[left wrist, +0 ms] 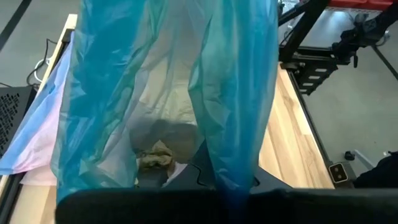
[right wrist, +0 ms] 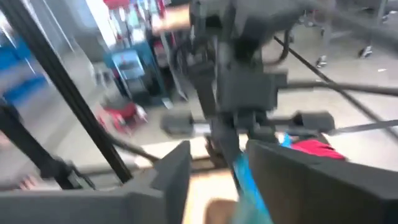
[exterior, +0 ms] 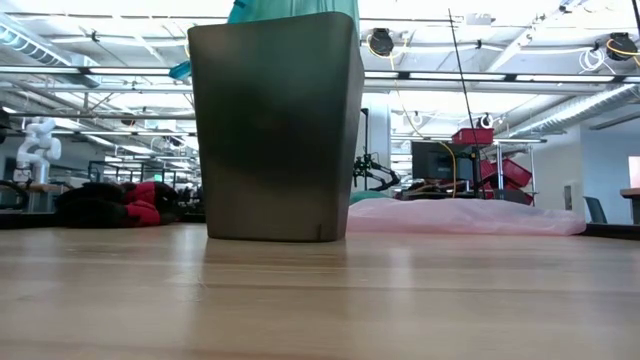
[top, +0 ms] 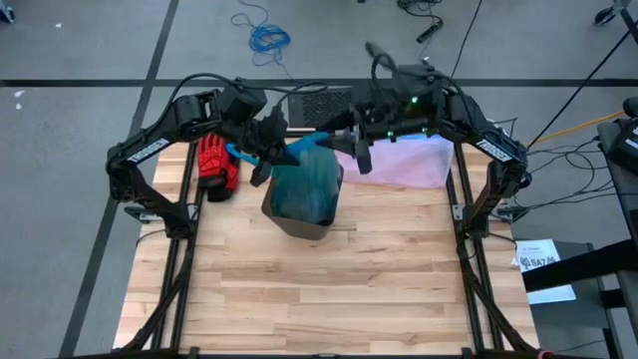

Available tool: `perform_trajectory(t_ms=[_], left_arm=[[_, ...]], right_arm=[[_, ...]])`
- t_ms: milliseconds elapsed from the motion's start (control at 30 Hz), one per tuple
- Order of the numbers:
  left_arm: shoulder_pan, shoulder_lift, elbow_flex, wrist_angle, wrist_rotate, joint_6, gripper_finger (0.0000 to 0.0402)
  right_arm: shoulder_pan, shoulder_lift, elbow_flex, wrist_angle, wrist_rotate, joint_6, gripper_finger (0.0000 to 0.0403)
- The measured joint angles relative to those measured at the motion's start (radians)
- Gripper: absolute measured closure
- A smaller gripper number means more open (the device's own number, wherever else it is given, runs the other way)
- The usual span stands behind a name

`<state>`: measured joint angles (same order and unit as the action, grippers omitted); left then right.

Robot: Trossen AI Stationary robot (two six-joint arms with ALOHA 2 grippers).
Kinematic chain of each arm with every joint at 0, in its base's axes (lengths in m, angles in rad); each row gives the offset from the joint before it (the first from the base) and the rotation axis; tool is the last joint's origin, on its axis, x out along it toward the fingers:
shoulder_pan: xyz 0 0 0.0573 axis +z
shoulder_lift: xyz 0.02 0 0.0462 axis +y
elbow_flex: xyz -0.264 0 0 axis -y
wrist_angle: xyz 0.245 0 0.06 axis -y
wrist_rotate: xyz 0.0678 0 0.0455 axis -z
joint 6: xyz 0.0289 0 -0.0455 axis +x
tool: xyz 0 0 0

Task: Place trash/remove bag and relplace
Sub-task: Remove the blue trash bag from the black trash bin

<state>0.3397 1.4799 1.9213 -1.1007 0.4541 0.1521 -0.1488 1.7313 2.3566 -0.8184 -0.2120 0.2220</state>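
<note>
Holding the bag (top: 307,179) tight in my left gripper (top: 267,150), I have it over the bin (top: 299,204) near the desk's (top: 379,269) far edge. My right gripper (top: 359,150) is just beside, fingers apart, grasping nothing. A pink bag (top: 399,160) lies behind.

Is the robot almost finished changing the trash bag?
Not yet. Crumpled trash already lies inside the thin teal-green plastic bag, which still sits in the dark grey bin. The left gripper is shut on the bag's top edge; the right gripper hangs open beside it. Lifting it out and fitting a replacement remain; a pale pink bag lies behind.
</note>
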Motion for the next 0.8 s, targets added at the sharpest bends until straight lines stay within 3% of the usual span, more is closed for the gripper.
perform_trajectory(t_ms=[200,367,433,667,800], left_arm=[[0.0,-0.004,0.0,0.002,0.0,-0.015,0.0401],[0.0,-0.004,0.0,0.002,0.0,-0.016,0.0401],[0.0,-0.004,0.0,0.002,0.0,-0.016,0.0401],[0.0,-0.004,0.0,0.002,0.0,-0.016,0.0401],[0.0,-0.004,0.0,0.002,0.0,-0.016,0.0401]], right_arm=[[0.066,0.005,0.0,-0.105,0.166,-0.261,0.0178],[0.1,0.004,0.0,-0.08,0.404,-0.379,0.016],[0.104,-0.001,0.0,-0.08,0.451,-0.397,0.016],[0.082,0.015,-0.001,-0.129,0.414,-0.366,0.0175],[0.064,0.033,-0.002,-0.117,0.371,-0.354,0.0224]])
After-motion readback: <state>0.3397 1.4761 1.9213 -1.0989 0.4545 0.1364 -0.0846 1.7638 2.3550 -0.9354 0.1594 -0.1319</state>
